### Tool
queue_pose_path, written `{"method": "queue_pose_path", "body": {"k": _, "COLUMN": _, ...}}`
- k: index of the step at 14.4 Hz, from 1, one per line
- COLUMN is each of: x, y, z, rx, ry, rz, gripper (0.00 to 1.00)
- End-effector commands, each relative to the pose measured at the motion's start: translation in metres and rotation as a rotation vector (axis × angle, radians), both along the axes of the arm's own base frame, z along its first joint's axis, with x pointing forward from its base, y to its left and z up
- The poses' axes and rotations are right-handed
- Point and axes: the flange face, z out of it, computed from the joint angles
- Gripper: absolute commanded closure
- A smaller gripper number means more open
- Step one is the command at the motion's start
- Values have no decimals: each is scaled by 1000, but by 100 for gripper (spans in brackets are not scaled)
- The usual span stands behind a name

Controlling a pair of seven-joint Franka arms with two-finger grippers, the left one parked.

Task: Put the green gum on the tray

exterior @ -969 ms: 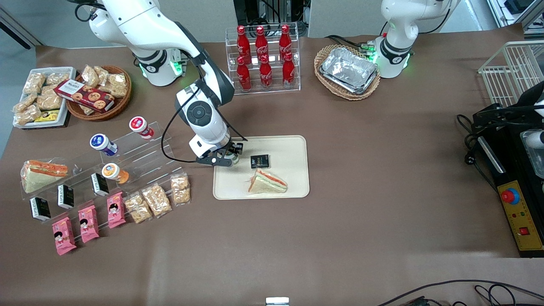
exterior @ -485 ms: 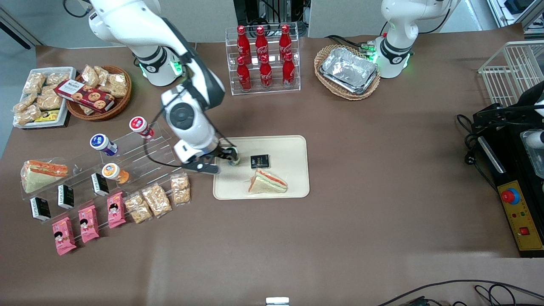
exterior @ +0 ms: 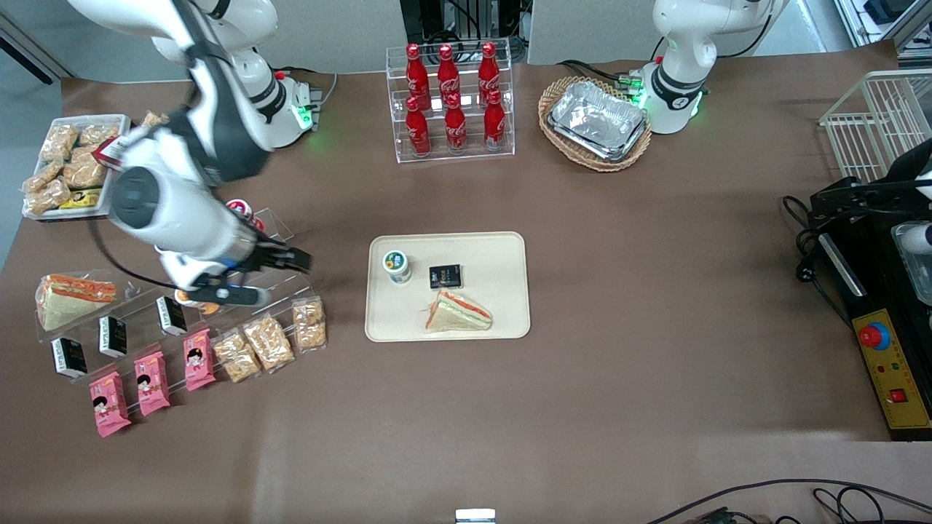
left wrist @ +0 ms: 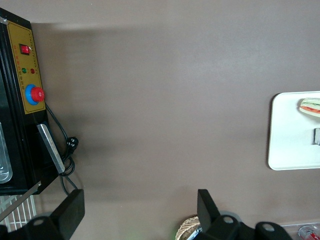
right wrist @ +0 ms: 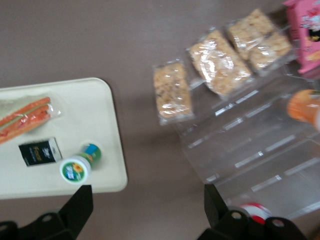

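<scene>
The green gum stands upright on the cream tray, near the tray's corner closest to the working arm. Nothing touches it. In the right wrist view its green lid faces up on the tray. My right gripper hangs above the brown table between the tray and the clear rack, well apart from the gum. It is open, its fingers spread wide with nothing between them.
A wrapped sandwich and a small black packet share the tray. Beside the gripper is a clear acrylic rack with a red-lidded bottle; snack packs lie nearer the camera. A cola bottle rack and a foil-tray basket stand farther back.
The gripper, shut round the gum on the tray a second ago, has let it go and swung away toward the working arm's end. The gum stays on the tray.
</scene>
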Motion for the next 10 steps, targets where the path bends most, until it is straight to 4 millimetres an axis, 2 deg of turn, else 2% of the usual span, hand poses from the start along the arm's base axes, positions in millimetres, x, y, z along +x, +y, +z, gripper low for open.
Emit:
{"method": "queue_pose_path", "body": {"k": 1, "x": 8, "y": -53, "z": 55, "rx": 26, "ry": 39, "rz": 36, "gripper": 1}}
{"method": "queue_pose_path", "body": {"k": 5, "x": 10, "y": -111, "z": 131, "rx": 18, "ry": 39, "rz": 12, "gripper": 1}}
{"method": "queue_pose_path", "body": {"k": 10, "x": 8, "y": -152, "z": 169, "rx": -36, "ry": 23, "rz": 27, "gripper": 0}}
